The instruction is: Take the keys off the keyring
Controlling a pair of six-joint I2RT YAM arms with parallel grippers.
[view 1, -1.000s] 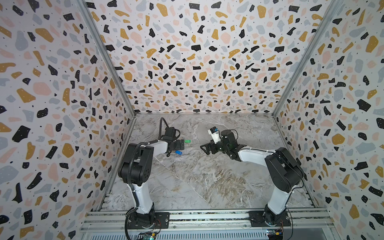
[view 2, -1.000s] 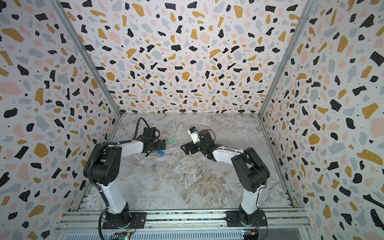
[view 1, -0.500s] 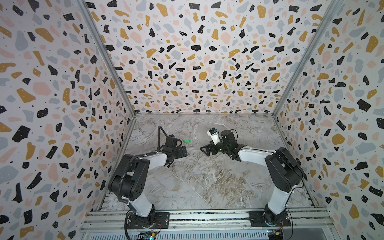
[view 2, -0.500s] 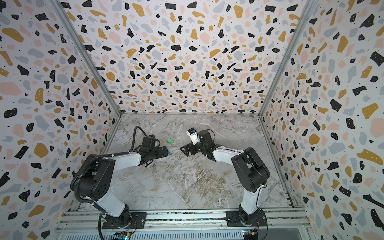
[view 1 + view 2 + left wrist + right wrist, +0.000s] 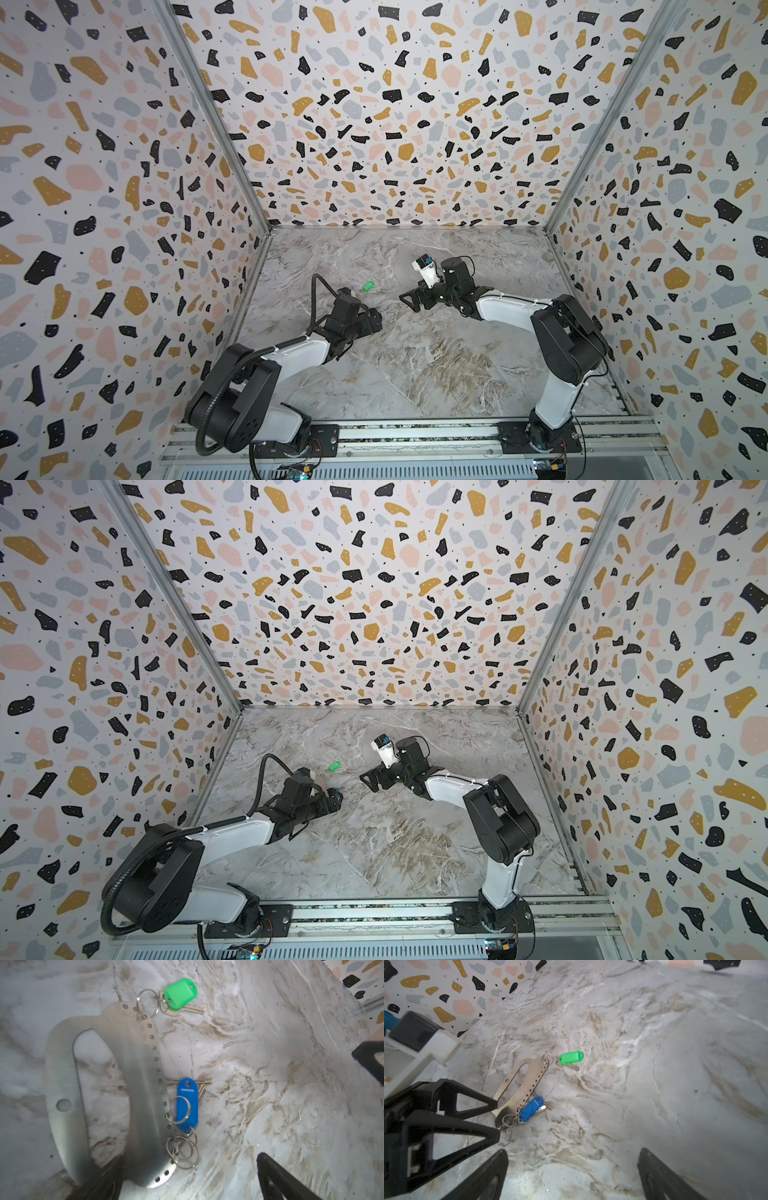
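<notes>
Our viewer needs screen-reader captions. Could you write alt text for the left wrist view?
A flat metal keyring with an oblong cut-out lies on a marble table, a green-tagged key and a blue-tagged key ringed to its holed edge. The left gripper, open, is poised over the ring-crowded end.

I read the keyring (image 5: 141, 1084) as brushed metal, satin with a soft sheen. The green key (image 5: 180, 994) and blue key (image 5: 187, 1093) carry smooth, glossy plastic tags on shiny wire rings (image 5: 182, 1151). The marble-patterned table (image 5: 270, 1064) looks mostly matt to me.
</notes>
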